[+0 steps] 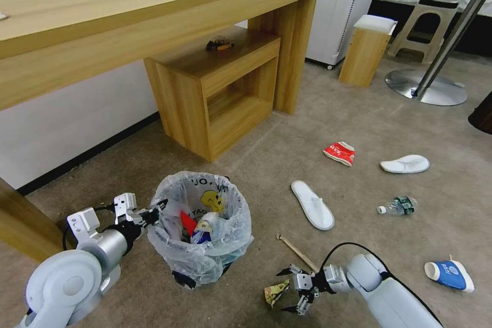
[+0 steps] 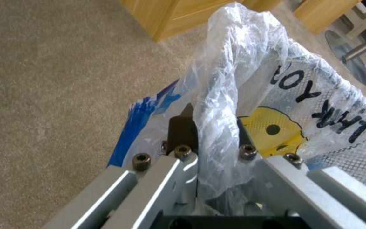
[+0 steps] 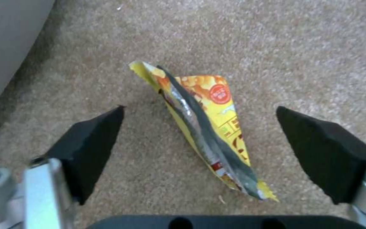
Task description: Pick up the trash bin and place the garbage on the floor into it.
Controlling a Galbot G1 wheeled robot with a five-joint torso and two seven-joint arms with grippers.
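Left gripper (image 1: 156, 210) clamped on the near-left rim of the trash bin (image 1: 202, 230), bag plastic pinched between the fingers (image 2: 183, 133), bin standing on the floor (image 1: 359, 123) before the wooden side cabinet (image 1: 215, 87). Right gripper (image 1: 287, 287) low over the carpet right of the bin, jaws spread wide either side of a yellow snack wrapper (image 3: 208, 127) lying flat, not touching it. Strewn farther right: two white slippers (image 1: 312, 204), red wrapper (image 1: 340, 152), bottle (image 1: 398, 206), blue-white cup (image 1: 450, 274), wooden stick (image 1: 297, 251).

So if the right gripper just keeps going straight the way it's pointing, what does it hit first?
Most likely the yellow snack wrapper, lying on the beige carpet between the right gripper's open fingers. Nothing else shows in that line, though the remaining depth is unclear.
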